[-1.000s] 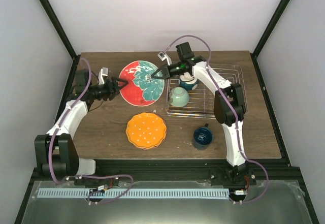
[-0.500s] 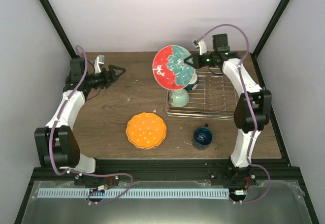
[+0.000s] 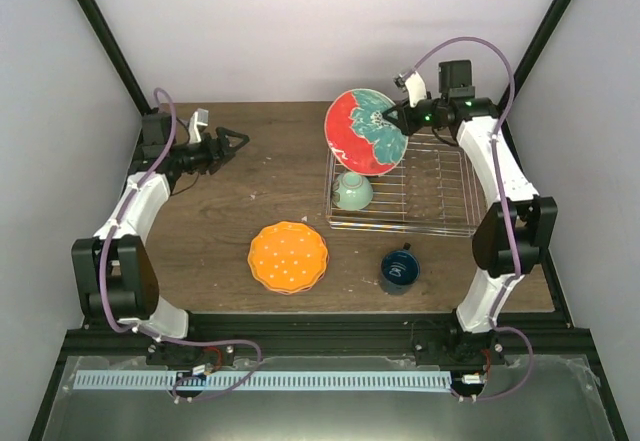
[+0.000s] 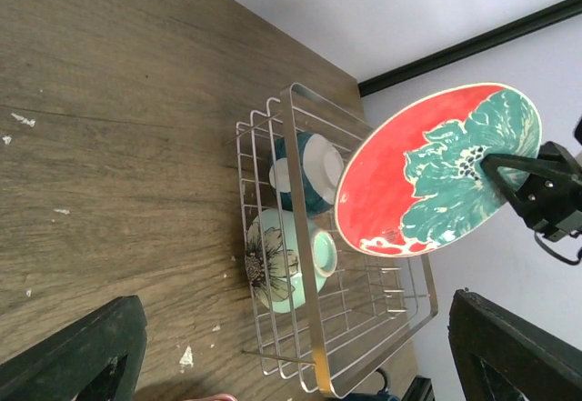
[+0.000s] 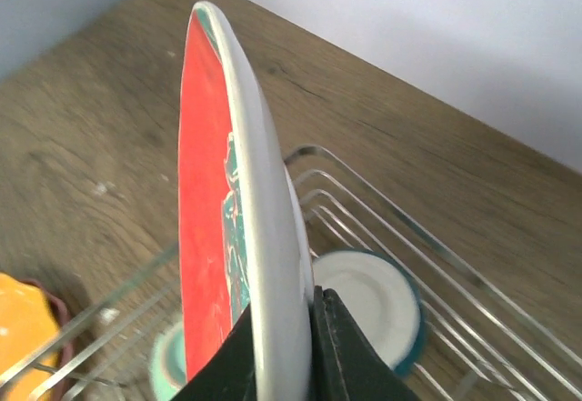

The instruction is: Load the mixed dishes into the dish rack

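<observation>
Brown wooden table (image 3: 240,191), white walls. Your left gripper (image 3: 236,142) far left, jaws wide. Orange dotted scalloped plate (image 3: 288,257) flat, near centre. Your right gripper (image 3: 400,117) clamps red-and-teal scalloped plate (image 3: 362,133) by rim, on edge over far-left part of silver wire dish rack (image 3: 430,196); pale green bowl (image 3: 352,191) inside.

The red-and-teal plate (image 3: 365,132) is raised on edge over the upper-left corner of the dish rack (image 3: 440,196), right of centre. The pale green bowl (image 3: 352,191), foot up, and the blue-outside bowl (image 4: 305,172) sit in the rack's left end. The orange dotted plate (image 3: 288,257) and dark blue mug (image 3: 399,270) rest on the surface (image 3: 220,221), lower centre.
</observation>
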### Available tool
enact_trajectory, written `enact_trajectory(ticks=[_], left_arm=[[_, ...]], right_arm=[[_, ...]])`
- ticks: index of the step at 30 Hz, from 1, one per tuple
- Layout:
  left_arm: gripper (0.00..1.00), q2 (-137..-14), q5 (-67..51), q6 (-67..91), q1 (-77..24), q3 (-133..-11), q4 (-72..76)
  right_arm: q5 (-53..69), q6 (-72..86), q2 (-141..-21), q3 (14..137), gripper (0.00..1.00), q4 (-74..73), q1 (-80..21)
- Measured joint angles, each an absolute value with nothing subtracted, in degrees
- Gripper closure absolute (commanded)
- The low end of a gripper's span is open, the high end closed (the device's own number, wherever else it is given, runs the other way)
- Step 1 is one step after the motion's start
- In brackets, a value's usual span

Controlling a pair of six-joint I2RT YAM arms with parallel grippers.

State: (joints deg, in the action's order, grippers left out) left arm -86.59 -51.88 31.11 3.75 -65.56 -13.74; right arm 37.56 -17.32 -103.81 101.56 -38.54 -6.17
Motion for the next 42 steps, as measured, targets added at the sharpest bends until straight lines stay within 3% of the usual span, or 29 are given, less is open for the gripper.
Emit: enact_trajectory(ticks=[13, 42], left_arm=[[0.08, -89.5, -53.2, 29.7, 3.7, -68.2, -15.2], [0.08, -89.9, -54.1, 29.9, 3.6, -66.6, -15.1]], right_arm=[[25.4, -40.6, -85.9, 89.3, 0.99, -36.5, -4.8], [7.4, -72.4, -85.3, 82.3, 0.99, -30.0, -2.7]])
